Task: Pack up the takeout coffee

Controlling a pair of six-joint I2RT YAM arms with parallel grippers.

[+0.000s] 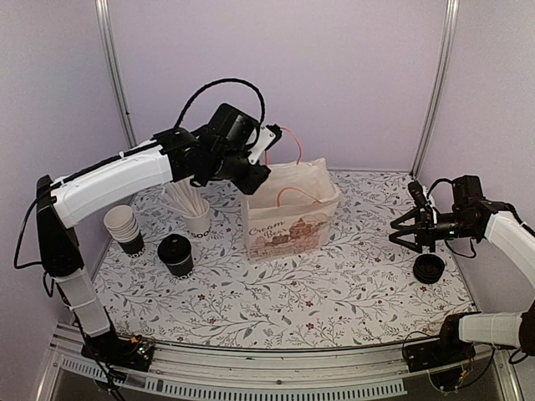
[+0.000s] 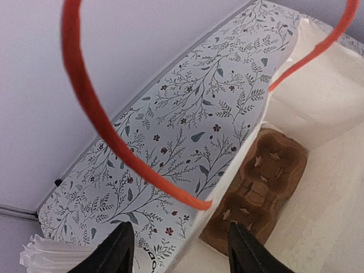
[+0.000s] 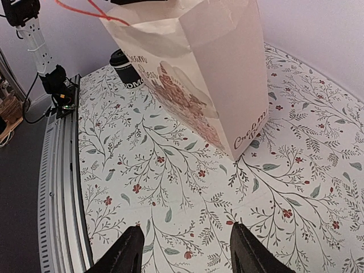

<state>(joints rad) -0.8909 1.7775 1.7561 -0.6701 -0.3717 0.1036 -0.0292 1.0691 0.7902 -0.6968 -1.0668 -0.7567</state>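
Black fingers (image 2: 116, 253) of the left gripper (image 2: 180, 230) stand spread apart with nothing clamped. The top edge of one wall of the paper bag (image 2: 318, 187) runs up between them, and I cannot tell whether either finger touches it. Just ahead of the fingers a red handle (image 2: 102, 122) arcs across the view. Below and slightly to one side, on the floor of the bag, lies a brown cardboard cup carrier (image 2: 264, 176) with its wells bare.

From above, this gripper hangs over the bag's mouth at the corner closest to its own arm. The takeout coffee (image 1: 176, 253) is well apart from it, down on the table (image 1: 334, 292) and back toward the left arm's base. It stands upright with its lid on, outside the bag and near the bag's side. A straw holder (image 1: 196, 215) stands just beyond the coffee, and a stack of lidless cups (image 1: 125, 227) stands beside it, farther from the bag.

The right gripper (image 3: 186, 227) is also spread and holds nothing, raised over the flowered tabletop. The bag stands ahead of it with clear table between. Past the bag's edge the coffee's black lid peeks out. A low pile of loose lids (image 1: 429, 267) sits on the table just below this gripper.
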